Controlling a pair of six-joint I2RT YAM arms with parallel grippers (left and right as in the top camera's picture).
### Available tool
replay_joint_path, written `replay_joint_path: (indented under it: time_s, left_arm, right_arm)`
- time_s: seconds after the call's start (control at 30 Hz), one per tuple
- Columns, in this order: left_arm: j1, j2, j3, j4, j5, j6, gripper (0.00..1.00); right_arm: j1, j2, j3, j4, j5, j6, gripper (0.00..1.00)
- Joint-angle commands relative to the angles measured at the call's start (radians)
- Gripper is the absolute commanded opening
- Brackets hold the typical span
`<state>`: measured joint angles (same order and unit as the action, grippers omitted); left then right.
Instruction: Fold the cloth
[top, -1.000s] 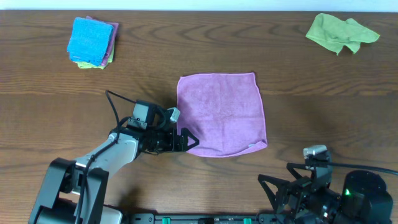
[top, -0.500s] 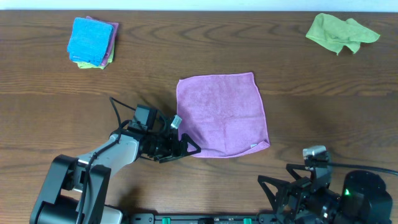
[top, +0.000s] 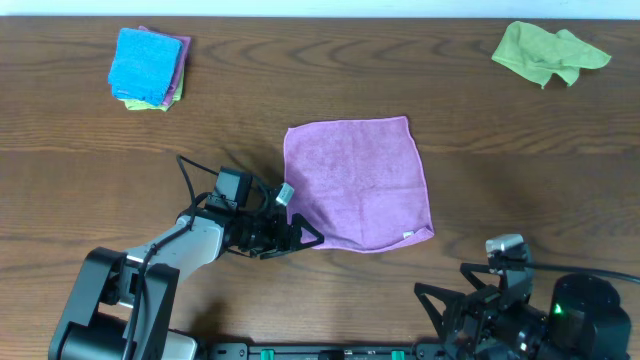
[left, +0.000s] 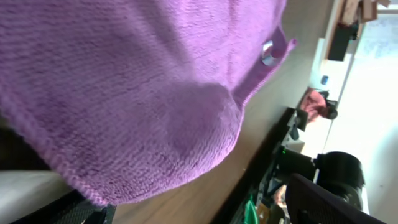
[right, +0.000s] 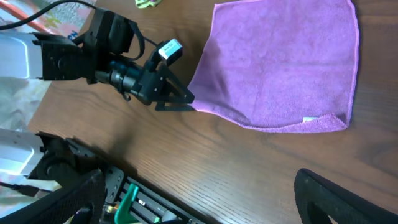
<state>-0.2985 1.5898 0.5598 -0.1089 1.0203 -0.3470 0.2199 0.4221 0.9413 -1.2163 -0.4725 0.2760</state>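
A purple cloth (top: 355, 185) lies spread flat in the middle of the wooden table. It also shows in the right wrist view (right: 280, 62). My left gripper (top: 308, 237) lies low on the table at the cloth's front-left corner, fingers spread. In the left wrist view the cloth (left: 137, 81) fills the upper left of the frame and bulges over the open left gripper (left: 193, 205); the corner sits between the jaws. The left gripper also shows in the right wrist view (right: 180, 99). My right gripper (right: 199, 205) is open and empty, parked at the front right (top: 450, 300), away from the cloth.
A stack of folded cloths (top: 148, 67), blue on top, sits at the far left. A crumpled green cloth (top: 548, 52) lies at the far right. A small white tag (top: 407, 236) is at the purple cloth's front-right corner.
My left gripper has shifted slightly to the front at the cloth's front-left corner, and the cloth's front edge has shifted slightly right. The right arm has not moved.
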Motion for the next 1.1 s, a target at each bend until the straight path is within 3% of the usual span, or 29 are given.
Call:
replay_joint_path:
  time_s: [0.0, 0.23, 0.37, 0.6, 0.83, 1.07]
  left_arm:
    - [-0.003, -0.004, -0.007, -0.01, 0.063, 0.003, 0.86]
    - [-0.003, -0.124, -0.007, -0.081, 0.076, 0.007, 0.83]
    - [-0.003, -0.233, -0.007, -0.172, 0.013, 0.013, 0.81]
    - [-0.004, -0.322, -0.009, -0.379, -0.369, 0.054, 0.86]
    - [-0.004, -0.278, -0.012, -0.268, -0.429, 0.063, 0.87]
    - [-0.004, -0.167, -0.013, -0.162, -0.39, 0.063, 0.86]
  right_arm:
    - [-0.005, -0.006, 0.005, -0.005, -0.01, -0.023, 0.96]
    - [-0.005, -0.006, 0.005, -0.005, -0.01, -0.023, 0.97]
    - [-0.005, -0.006, 0.005, -0.004, -0.01, -0.023, 0.97]
    - [-0.005, -0.006, 0.005, -0.003, -0.002, -0.032, 0.98]
    - [-0.005, -0.006, 0.005, -0.002, 0.0, -0.035, 0.98]
    - [-0.005, -0.006, 0.005, -0.002, 0.001, -0.039, 0.98]
